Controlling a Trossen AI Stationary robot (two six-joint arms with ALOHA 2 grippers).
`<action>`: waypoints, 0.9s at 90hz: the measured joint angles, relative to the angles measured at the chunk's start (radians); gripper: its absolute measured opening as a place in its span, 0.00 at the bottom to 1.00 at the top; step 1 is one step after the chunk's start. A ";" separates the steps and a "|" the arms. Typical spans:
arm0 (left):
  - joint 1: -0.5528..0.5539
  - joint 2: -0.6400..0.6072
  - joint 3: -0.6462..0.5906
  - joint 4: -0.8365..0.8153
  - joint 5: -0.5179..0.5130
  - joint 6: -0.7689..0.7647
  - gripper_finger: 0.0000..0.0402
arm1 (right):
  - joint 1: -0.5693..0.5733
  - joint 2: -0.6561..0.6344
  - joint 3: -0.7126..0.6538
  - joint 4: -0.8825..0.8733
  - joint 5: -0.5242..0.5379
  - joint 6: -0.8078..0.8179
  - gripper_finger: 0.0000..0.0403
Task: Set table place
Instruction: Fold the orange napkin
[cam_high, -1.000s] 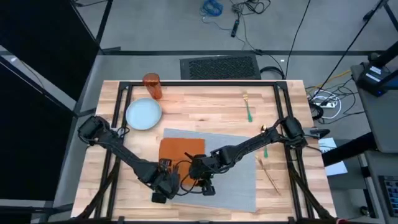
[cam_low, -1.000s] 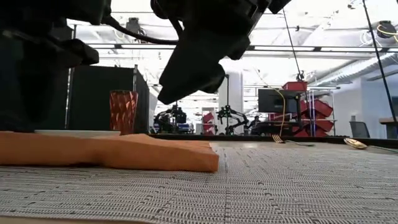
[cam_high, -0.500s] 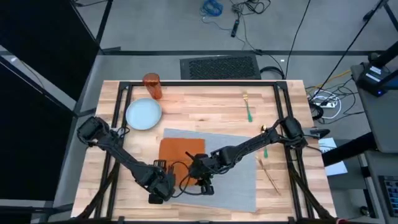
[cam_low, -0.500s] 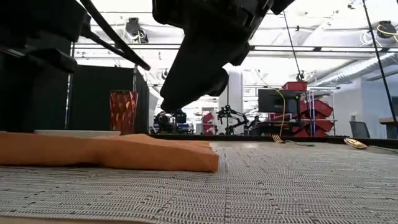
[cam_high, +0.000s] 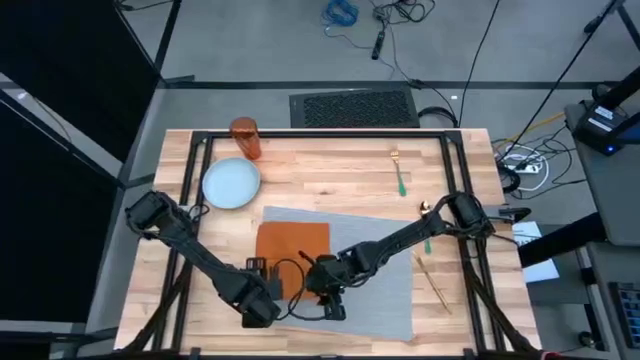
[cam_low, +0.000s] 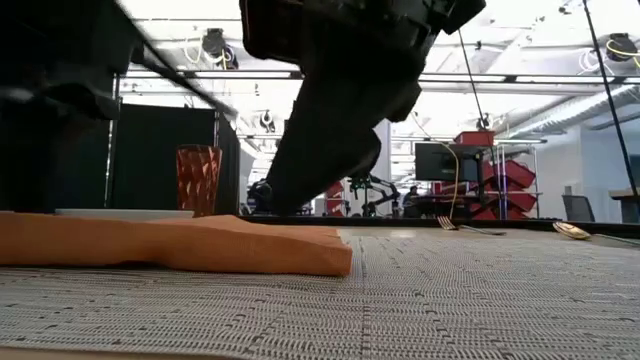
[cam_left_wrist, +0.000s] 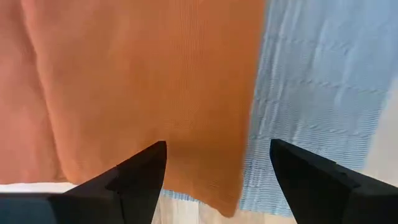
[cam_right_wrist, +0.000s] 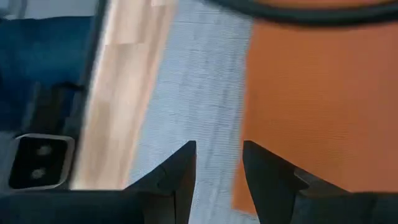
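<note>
Clearly the main risk lies around the orange napkin (cam_high: 292, 246), which lies flat on the left part of the grey placemat (cam_high: 385, 275), the mat itself sitting askew on the table (cam_high: 330, 172). Left of the napkin's near corner, the left gripper (cam_high: 258, 303) hovers low with its fingers (cam_left_wrist: 138, 171) spread wide and holding nothing; the wrist view shows the napkin's edge and a strip of mat in the gap between them. If it descends or sweeps sideways from here, a finger could catch that edge and drag or fold the cloth, or tug the mat further out of square. Just right of the napkin's near edge, the right gripper (cam_high: 331, 297) is also close above the mat, its jaws parted only a little and empty, one tip over the mat and the other over the napkin's border. A pinch here might gather mat and napkin together. Both wrists sit near each other, so a collision between them is a fair worry. Beyond the napkin's far-left corner wait the plate (cam_high: 231, 184) and tumbler (cam_high: 245, 138); right of the napkin lie the fork (cam_high: 398, 172) and other cutlery (cam_high: 431, 280), all untouched.
</note>
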 joint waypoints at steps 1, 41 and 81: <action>0.000 0.002 0.000 0.001 0.002 0.001 0.68 | 0.001 0.000 0.000 -0.006 0.010 0.000 0.29; 0.004 0.035 0.004 0.005 0.008 0.030 0.68 | 0.041 0.000 0.100 -0.082 0.099 0.021 0.29; 0.021 0.037 0.002 0.006 -0.021 0.024 0.61 | 0.074 0.138 0.271 -0.207 0.190 0.105 0.29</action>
